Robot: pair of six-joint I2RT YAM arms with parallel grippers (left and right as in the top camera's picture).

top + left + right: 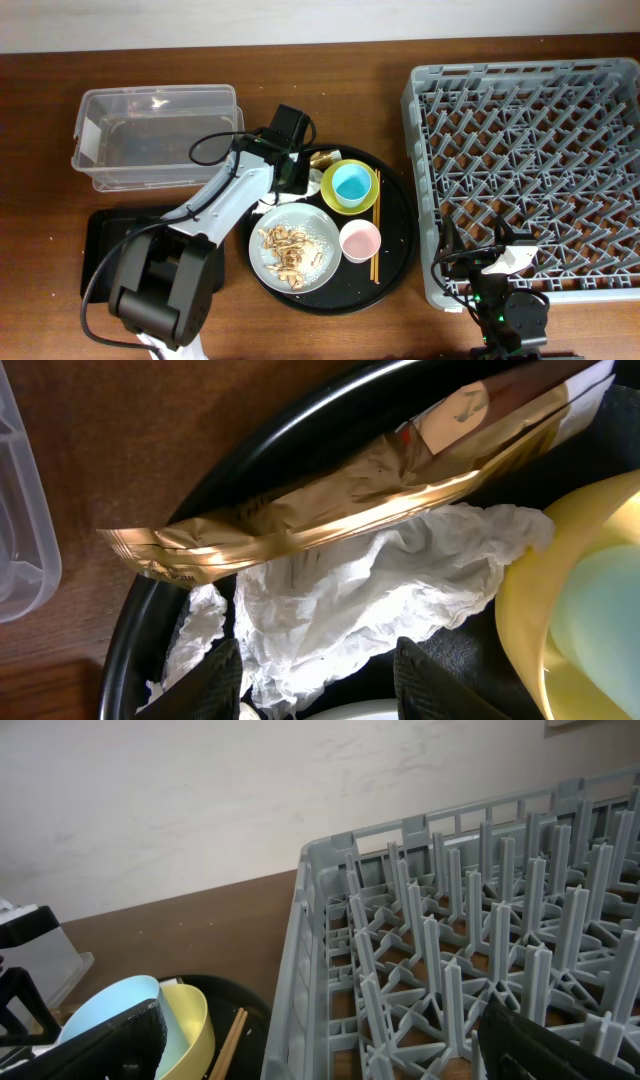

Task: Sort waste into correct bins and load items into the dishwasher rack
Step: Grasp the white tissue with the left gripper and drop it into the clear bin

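My left gripper (325,685) is open, low over the crumpled white tissue (360,590), with a finger on each side of it. The gold-brown wrapper (330,500) lies just beyond, against the round tray's rim. In the overhead view the left gripper (298,185) is at the tray's back left, by the wrapper (322,158). The blue cup (351,183) sits in the yellow bowl (328,192). The grey plate (322,230) holds tan scraps (285,250). The pink cup (360,240) and chopsticks (377,230) lie beside it. My right gripper (320,1055) is open and empty at the rack's (530,170) front left corner.
The clear tub (85,130) stands at the back left and the shallow black tray (100,250) in front of it, partly under my left arm. The large round black tray (400,235) holds the dishes. The rack's wall (310,950) stands close to my right gripper.
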